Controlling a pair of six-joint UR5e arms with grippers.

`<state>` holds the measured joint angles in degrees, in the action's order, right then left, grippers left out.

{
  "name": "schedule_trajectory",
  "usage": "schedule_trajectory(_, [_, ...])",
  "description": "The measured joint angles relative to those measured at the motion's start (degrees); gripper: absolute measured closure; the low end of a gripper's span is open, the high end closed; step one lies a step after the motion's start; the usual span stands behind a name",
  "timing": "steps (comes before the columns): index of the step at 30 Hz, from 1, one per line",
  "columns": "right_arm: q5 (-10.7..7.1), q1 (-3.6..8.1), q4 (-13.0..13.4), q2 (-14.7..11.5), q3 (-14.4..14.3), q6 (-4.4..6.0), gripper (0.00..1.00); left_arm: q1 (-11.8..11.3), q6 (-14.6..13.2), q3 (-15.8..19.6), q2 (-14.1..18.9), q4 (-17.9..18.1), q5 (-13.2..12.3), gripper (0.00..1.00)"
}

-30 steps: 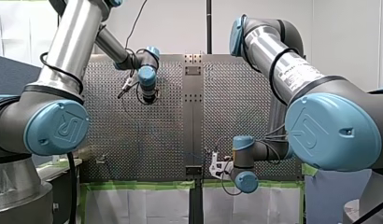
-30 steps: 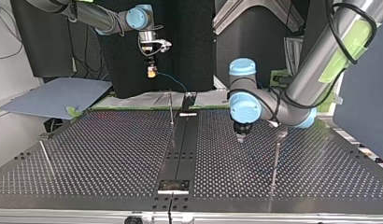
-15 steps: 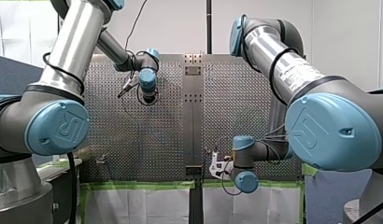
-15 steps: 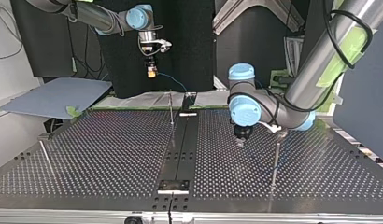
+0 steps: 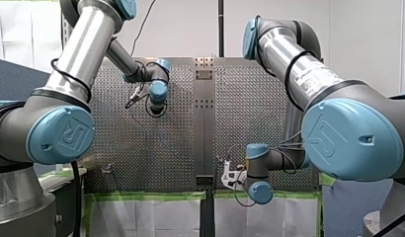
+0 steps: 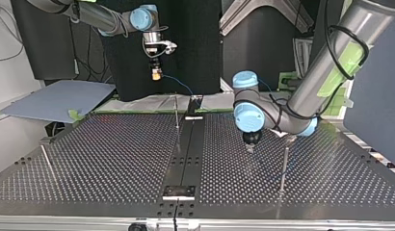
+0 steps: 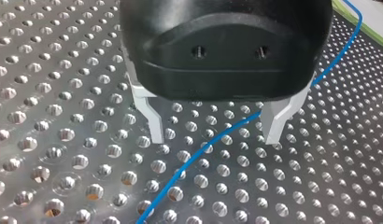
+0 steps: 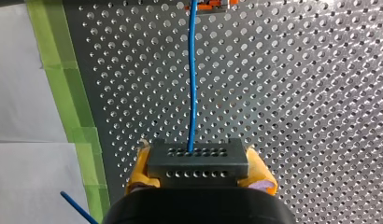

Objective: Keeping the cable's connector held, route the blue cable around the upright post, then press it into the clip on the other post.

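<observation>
Perforated metal table (image 6: pixel 113 159), dark centre strip (image 6: pixel 186 154). Black backdrop (image 6: pixel 195 48) behind, top view. White sheet (image 8: pixel 21 93) and green tape (image 8: pixel 63 93) along table edge. Thin post (image 6: pixel 177 113) upright nr centre. R gripper (image 8: pixel 199 164), yellow pads, clamped on grey connector (image 8: pixel 197 154). L gripper (image 7: pixel 214 135) fingers spread, blue cable (image 7: pixel 180 170) passing btwn them over plate.

The blue cable (image 7: pixel 203 152) is cut off at both ends by the left wrist view's edges.
</observation>
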<state>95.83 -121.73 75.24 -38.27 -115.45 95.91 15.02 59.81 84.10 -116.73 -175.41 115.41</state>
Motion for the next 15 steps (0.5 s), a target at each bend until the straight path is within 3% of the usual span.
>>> schedule_trajectory(15, [0.02, -0.03, 0.02, 0.0, -0.01, 0.0, 1.0, 1.64, -3.21, -0.01, -6.23, 0.02, 3.99, 0.01])
